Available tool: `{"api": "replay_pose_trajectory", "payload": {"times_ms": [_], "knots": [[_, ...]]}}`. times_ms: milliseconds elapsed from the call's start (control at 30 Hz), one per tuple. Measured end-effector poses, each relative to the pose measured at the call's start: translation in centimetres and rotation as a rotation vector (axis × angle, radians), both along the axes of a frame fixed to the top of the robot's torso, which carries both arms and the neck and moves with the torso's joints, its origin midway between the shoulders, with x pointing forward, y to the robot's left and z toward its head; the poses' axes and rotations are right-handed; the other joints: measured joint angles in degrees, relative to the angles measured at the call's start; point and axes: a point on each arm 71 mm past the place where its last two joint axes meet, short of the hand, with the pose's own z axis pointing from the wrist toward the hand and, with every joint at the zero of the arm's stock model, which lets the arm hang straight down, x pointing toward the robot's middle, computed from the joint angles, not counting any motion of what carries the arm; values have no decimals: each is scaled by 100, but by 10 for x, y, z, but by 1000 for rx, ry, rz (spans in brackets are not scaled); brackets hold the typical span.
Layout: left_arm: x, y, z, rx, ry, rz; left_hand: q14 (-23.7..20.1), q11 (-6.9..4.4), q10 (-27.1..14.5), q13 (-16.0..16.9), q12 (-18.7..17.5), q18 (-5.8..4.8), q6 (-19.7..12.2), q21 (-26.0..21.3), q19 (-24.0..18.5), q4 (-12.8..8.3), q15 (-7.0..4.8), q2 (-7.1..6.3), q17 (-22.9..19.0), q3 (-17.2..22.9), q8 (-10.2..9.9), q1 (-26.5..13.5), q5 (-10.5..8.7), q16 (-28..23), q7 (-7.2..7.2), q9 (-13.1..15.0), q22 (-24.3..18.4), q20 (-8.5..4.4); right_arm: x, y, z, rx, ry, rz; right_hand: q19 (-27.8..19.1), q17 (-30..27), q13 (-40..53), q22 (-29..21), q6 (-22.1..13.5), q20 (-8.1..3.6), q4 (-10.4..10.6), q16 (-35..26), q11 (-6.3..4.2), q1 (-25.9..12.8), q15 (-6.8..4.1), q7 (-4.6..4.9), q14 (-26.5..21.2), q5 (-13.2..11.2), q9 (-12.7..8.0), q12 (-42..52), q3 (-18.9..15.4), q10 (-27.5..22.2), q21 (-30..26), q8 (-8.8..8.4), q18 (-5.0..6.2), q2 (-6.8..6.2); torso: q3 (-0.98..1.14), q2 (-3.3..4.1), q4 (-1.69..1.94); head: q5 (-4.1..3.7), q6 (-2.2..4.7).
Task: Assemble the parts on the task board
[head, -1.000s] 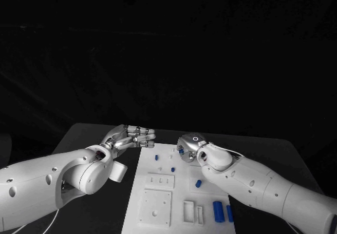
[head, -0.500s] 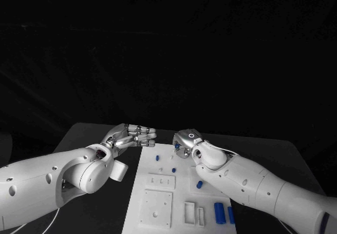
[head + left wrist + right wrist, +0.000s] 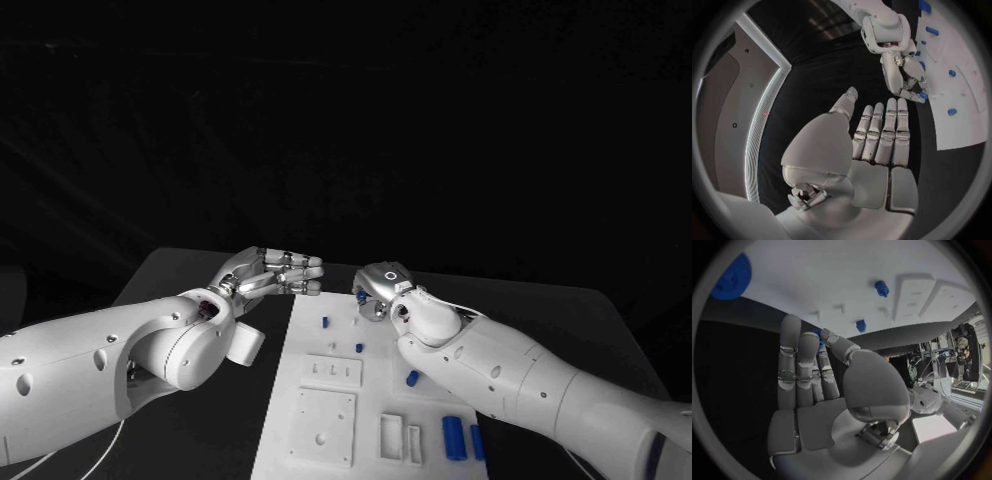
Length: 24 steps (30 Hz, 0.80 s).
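While the left hand (image 3: 274, 275) hovers off the task board (image 3: 325, 420) far-left corner w/ fingers straight, side by side, holding nothing, the right hand (image 3: 381, 290) pinches a small blue part (image 3: 923, 95) at the board's far edge.

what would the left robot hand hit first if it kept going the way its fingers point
Probably the right robot hand, whose fingertips pinch a small blue part just ahead of the left robot hand; depth is unclear, so it might pass beside.

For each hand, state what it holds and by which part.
Left hand: nothing. Right hand: a small blue part sits at its fingertips; which part is gripped cannot be told.
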Motion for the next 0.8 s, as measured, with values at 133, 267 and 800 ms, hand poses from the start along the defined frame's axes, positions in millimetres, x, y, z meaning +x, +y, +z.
{"api": "replay_pose_trajectory", "payload": {"times_ms": [133, 267, 800], "knots": [[0, -1, 5, 0, -8, -1, 0, 0, 0, 0, 0, 0, 0, 0, 0, 0, 0, -22, 0, 0, 0, 22, -23, 0, 0, 0, 0, 0, 0, 0, 0, 0, 3, 1, 0, 5, -1, 35, 0, 0, 1, 0, 0, 0, 0, 0, 0, 29, 1, -1, -46, 0, -21, 0, 32, 0, -14, 26, 8, -10, 7], [0, -1, 8, 0, -12, -3, 0, 0, 0, 0, 0, 0, 0, 0, 0, 0, 0, -22, 0, 0, 0, 22, -23, 0, 0, 0, 0, 0, 0, -1, -1, -3, 10, -1, 0, 5, -2, 63, 0, 0, 1, -1, 0, 0, 0, 0, 0, 29, 1, -2, -93, 0, -51, 0, 40, 0, -30, 55, 10, -11, 8], [0, -2, 14, 1, -21, -7, 0, 0, 0, 0, 0, 0, 0, 0, 0, 37, 0, -46, 0, -5, 0, 46, -23, 0, 0, -1, 0, 0, 2, -3, -2, -10, 27, -6, 0, 4, 1, 116, -1, 1, -22, -2, -1, -1, 0, 0, 0, 67, 0, 12, -148, 1, -83, -1, 41, -1, -41, 103, 7, 8, 25]]}}
